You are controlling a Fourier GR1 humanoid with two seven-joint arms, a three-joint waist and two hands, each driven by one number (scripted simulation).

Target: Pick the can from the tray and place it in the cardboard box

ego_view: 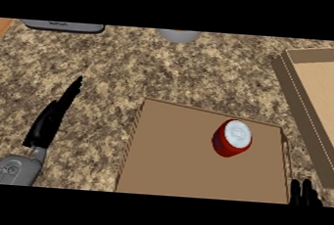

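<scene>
red round metal can (232, 138) is seen standing on flat brown tray (180, 169) | tan cardboard box (323, 96) is set just right | left hand (50, 118) is held straight, fingers together | right hand (304, 193): cannot tell

Your left hand (52, 117) lies over the speckled desk (165, 70) with its fingers straight, pointing away from you. Just to its right sits the brown tray (166, 163), and on the tray, well apart from that hand, the red can (232, 138) stands with its pale top showing. Only the fingertips of your right hand (305, 194) show at the lower edge, just beside the tray's right rim. Beyond them lies the cardboard box (291, 89).
</scene>
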